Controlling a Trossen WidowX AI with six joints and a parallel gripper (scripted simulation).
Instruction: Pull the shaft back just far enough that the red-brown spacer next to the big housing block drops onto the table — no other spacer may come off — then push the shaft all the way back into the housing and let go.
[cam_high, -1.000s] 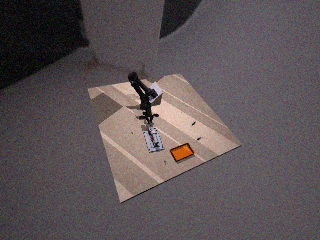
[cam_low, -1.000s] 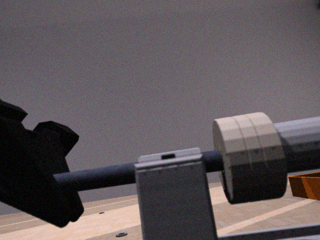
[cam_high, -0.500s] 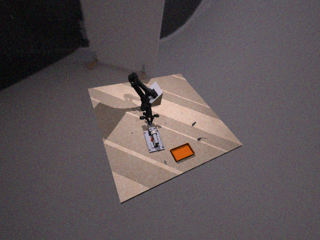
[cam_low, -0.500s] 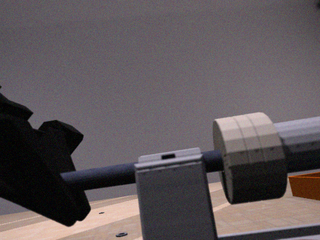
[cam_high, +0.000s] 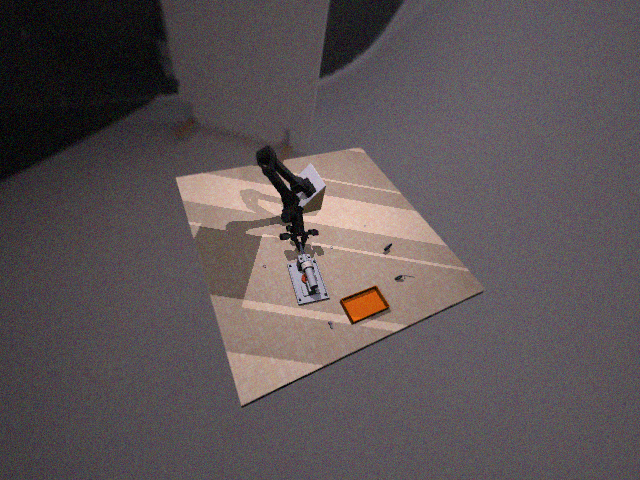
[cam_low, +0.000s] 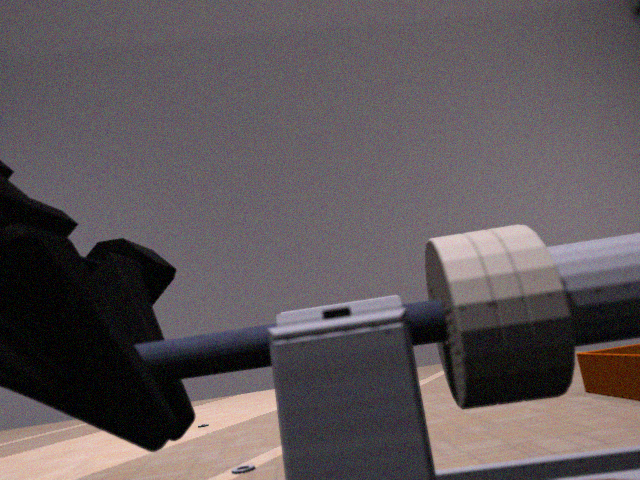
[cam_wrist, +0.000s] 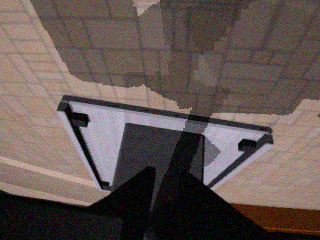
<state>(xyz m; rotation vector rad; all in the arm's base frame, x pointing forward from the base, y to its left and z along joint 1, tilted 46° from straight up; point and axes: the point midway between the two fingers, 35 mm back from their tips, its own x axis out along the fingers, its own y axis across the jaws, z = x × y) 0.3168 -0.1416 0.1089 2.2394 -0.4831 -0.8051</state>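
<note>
My gripper (cam_high: 301, 250) (cam_low: 170, 413) (cam_wrist: 166, 178) is shut on the blue-grey shaft (cam_low: 222, 351), left of the grey upright post (cam_low: 351, 403). The shaft passes through the post's upper part. Cream spacers (cam_high: 307, 264) (cam_low: 496, 289) sit together around it on the far side, touching a thicker grey cylinder (cam_high: 310, 276) (cam_low: 604, 289). A gap shows between post and spacers. The red-brown spacer (cam_high: 303, 279) is off the shaft, low beside the cylinder, over the base plate (cam_high: 295, 283) (cam_wrist: 100, 150). Its exact resting contact is too small to tell. The cylinder's far end is outside the exterior view.
An orange tray (cam_high: 364, 304) (cam_low: 615, 377) (cam_wrist: 280, 215) stands beside the plate's far end. A white-topped box (cam_high: 311, 175) stands near the arm's base. Small dark objects (cam_high: 387, 248) (cam_high: 399, 277) lie to the right. A small washer (cam_low: 243, 469) lies on the table.
</note>
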